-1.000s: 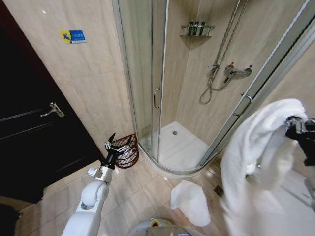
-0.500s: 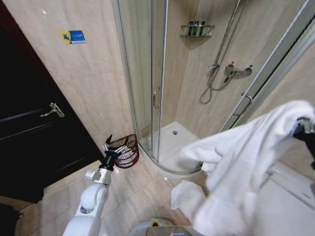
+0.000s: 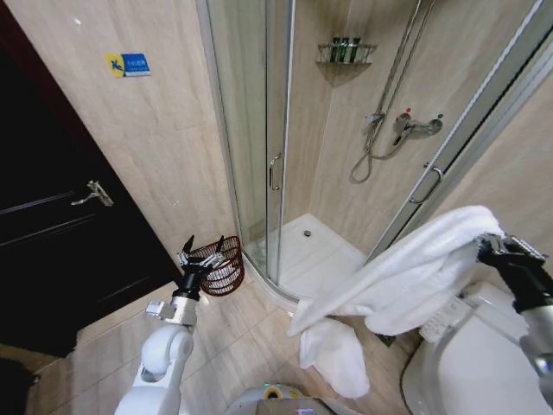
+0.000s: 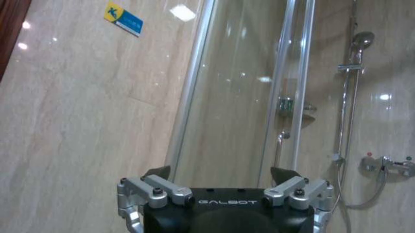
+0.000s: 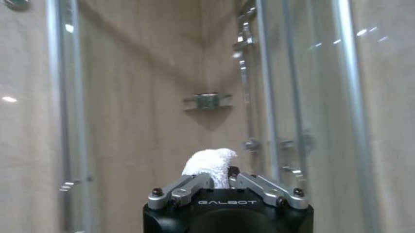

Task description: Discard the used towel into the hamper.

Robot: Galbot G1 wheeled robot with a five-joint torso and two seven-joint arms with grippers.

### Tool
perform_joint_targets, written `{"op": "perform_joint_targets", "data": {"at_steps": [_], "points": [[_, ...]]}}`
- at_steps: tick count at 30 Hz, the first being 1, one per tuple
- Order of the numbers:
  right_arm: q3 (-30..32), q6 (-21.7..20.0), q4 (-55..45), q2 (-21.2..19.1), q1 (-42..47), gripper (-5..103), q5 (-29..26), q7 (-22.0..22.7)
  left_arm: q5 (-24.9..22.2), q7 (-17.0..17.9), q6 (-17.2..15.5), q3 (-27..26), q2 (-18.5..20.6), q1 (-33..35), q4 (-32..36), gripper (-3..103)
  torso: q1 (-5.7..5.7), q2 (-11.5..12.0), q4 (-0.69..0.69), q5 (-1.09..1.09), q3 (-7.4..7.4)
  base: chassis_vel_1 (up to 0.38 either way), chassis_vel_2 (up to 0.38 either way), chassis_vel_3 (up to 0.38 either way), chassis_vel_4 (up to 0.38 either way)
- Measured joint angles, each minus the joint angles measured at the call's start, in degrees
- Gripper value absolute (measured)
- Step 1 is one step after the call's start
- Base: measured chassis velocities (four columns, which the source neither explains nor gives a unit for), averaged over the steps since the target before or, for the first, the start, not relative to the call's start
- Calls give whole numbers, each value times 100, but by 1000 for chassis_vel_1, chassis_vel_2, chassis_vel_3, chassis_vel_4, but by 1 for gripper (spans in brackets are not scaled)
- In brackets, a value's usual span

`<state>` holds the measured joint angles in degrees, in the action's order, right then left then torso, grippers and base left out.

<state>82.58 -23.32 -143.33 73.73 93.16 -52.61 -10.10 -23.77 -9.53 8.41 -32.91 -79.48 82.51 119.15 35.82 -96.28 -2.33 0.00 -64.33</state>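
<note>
Right tool [image 3: 499, 248] is clamped on one end of the towel [image 3: 406, 277], which droops soft and floppy over the floor, so it'll swing. Hamper [image 3: 221, 264] sits by the shower, with the left tool [image 3: 203, 257] spread empty beside it.

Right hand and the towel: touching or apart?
Touching. In the right wrist view the right hand has its fingers closed on a tuft of the white towel; the head view shows the towel draping from that hand.
</note>
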Motion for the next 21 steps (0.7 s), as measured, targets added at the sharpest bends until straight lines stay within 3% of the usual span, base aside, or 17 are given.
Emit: {"op": "perform_joint_targets", "data": {"at_steps": [6, 9, 14, 21], "points": [[18, -109, 2, -229, 68, 5, -461, -167, -14, -23, 3, -18, 33, -17, -29, 100, 0, 0, 1, 1, 0, 0, 0, 0, 0], [106, -172, 3, -550, 191, 5, -735, -570, -7, -30, 4, -18, 48, -61, -82, 100, 0, 0, 1, -1, 0, 40, 53, 44, 56], [80, -173, 4, -789, 219, 5, -735, -672, 1, -38, 32, -23, 62, -88, -136, 100, 0, 0, 0, -1, 0, 69, 72, 59, 75], [104, -127, 6, -742, 239, 5, -688, -595, 30, -38, 162, -31, 76, -46, -213, 100, -8, 21, -4, 0, 11, 72, 88, 68, 75]]}}
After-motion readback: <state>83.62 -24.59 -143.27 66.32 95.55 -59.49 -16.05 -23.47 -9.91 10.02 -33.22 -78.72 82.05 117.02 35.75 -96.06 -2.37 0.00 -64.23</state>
